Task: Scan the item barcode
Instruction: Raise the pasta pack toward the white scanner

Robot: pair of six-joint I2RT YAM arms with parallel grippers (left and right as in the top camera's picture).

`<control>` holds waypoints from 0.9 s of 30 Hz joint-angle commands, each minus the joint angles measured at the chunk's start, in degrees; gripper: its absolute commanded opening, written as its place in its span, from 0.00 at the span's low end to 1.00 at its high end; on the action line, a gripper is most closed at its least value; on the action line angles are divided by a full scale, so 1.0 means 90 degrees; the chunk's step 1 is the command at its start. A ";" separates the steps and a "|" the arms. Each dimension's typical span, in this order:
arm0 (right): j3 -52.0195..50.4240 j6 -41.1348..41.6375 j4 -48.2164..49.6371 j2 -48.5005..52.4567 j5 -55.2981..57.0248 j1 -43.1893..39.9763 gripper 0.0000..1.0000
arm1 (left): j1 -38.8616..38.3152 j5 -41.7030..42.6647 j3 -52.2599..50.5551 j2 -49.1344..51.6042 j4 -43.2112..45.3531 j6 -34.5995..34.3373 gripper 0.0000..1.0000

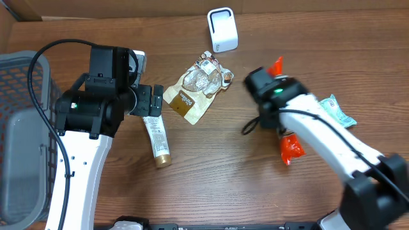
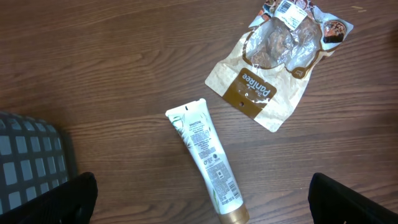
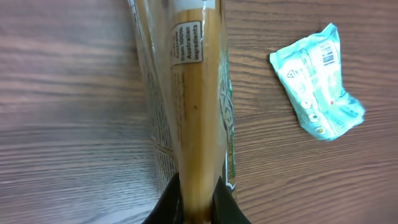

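Observation:
My right gripper (image 3: 198, 208) is shut on the middle of a long orange snack packet (image 3: 194, 93), which stretches away from the jaws over the wood. Seen from overhead, the packet's orange ends (image 1: 291, 148) stick out from under the right arm. The white scanner box (image 1: 222, 29) stands at the back of the table. My left gripper (image 2: 202, 202) is open, its dark fingertips (image 2: 59, 199) far apart above a white cream tube with a gold cap (image 2: 205, 158). A barcode shows on the tube near the cap.
A brown and clear bread bag (image 1: 195, 86) lies mid-table, also in the left wrist view (image 2: 273, 62). A teal packet (image 1: 335, 112) lies at the right, near the held packet (image 3: 317, 87). A grey basket (image 1: 19, 128) fills the left edge.

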 commanded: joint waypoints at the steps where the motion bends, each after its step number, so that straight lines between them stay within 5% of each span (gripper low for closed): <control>1: 0.0056 0.0274 0.0032 0.0593 0.1273 0.0459 0.04 | 0.0002 -0.0034 0.0051 0.0032 0.0007 0.0119 1.00; 2: 0.0056 0.0272 0.0049 0.0877 0.1234 0.0661 0.05 | 0.0002 -0.0034 0.0051 0.0032 0.0007 0.0119 1.00; 5: 0.0056 0.0243 0.0073 0.1161 0.1003 0.0940 0.34 | 0.0002 -0.0034 0.0051 0.0032 0.0010 0.0119 1.00; 6: 0.0056 0.0248 0.0097 0.1212 0.0935 0.1018 0.66 | 0.0002 -0.0034 0.0051 0.0032 0.0010 0.0119 1.00; 8: 0.0056 0.0248 0.0146 0.1217 0.0862 0.1081 1.00 | 0.0002 -0.0036 0.0051 0.0032 0.0010 0.0119 1.00; 17: 0.0056 0.0197 0.0277 0.1214 -0.0134 0.0661 1.00 | -0.0002 -0.0034 0.0051 0.0032 0.0010 0.0119 0.99; 27: 0.0056 -0.1583 0.0342 0.1214 -0.3021 -0.0996 1.00 | -0.0002 -0.0034 0.0051 0.0032 0.0010 0.0119 0.99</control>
